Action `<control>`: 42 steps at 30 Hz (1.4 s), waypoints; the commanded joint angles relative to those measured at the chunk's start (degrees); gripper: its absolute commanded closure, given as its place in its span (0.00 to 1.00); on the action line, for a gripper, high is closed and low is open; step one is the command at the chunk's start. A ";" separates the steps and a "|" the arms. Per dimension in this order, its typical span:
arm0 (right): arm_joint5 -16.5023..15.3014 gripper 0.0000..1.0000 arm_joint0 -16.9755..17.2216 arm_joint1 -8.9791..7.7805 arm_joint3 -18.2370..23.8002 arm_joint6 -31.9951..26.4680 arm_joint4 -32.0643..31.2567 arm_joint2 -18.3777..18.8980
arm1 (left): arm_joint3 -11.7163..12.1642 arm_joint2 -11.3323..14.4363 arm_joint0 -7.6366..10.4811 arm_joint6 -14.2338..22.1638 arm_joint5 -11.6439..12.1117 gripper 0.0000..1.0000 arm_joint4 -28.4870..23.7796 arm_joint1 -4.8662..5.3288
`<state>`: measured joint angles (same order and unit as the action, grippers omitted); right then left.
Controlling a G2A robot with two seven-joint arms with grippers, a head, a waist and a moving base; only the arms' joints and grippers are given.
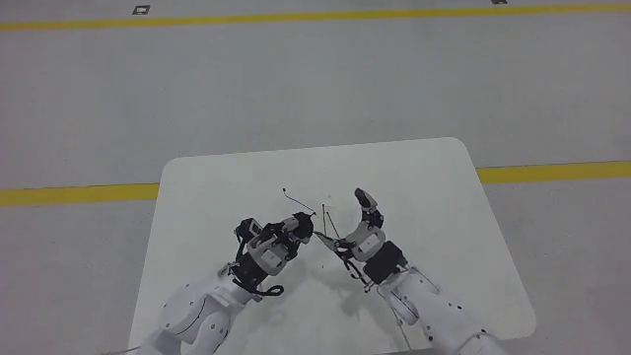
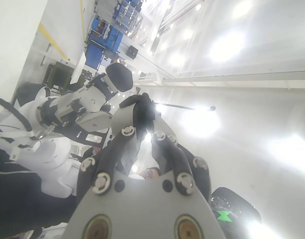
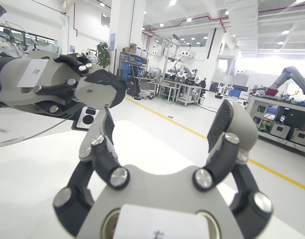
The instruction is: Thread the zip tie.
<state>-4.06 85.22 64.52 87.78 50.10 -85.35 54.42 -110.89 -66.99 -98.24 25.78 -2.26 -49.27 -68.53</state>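
Note:
A thin black zip tie (image 2: 185, 107) sticks out of my left gripper (image 2: 143, 105), which is shut on it; its small head (image 2: 212, 108) hangs free at the far end. In the top view the tie (image 1: 298, 199) runs as a fine dark line from the left gripper (image 1: 304, 225) over the white table (image 1: 424, 173). My right gripper (image 3: 165, 123) stands open right beside it, ribbed pads (image 3: 218, 123) wide apart with nothing between them. From the right wrist, the shut left gripper (image 3: 102, 89) sits just past one fingertip. The right gripper (image 1: 353, 225) faces the left one near the table's middle.
The rounded white table has bare surface on all sides of the two grippers, and its front edge lies close under the arms. Grey floor with yellow lines (image 1: 296, 17) surrounds it. Workbenches and racks (image 3: 182, 88) stand far off in the hall.

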 commanded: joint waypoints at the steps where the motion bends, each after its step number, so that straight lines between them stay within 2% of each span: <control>1: -0.48 0.00 -0.27 0.07 -0.14 0.18 -0.32 0.05 | 0.00 0.00 0.00 0.00 0.00 1.00 0.00 0.00; 3: -1.01 0.00 -0.66 0.22 -0.25 0.19 -0.50 -0.06 | 0.00 0.00 0.00 0.00 0.00 1.00 0.00 0.00; 5: -1.21 0.36 -0.97 0.38 -0.37 0.14 -0.72 -0.26 | 0.00 0.00 0.00 0.00 0.00 1.00 0.00 0.00; 6: -1.30 0.50 -1.15 0.50 -0.48 0.16 -0.80 -0.42 | 0.00 0.00 0.00 0.00 0.00 1.00 0.00 0.00; 26: -3.14 0.75 -3.51 2.22 -3.79 1.44 -1.61 -2.35 | 0.00 0.00 0.00 0.00 0.00 1.00 0.00 0.00; 42: -4.41 0.82 -4.29 3.11 -5.37 2.66 -2.58 -2.88 | 0.00 0.00 0.00 0.00 0.00 1.00 0.00 0.00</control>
<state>-8.44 80.92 67.61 82.44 52.73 -87.90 51.52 -110.89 -66.99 -98.24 25.78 -2.26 -49.27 -68.53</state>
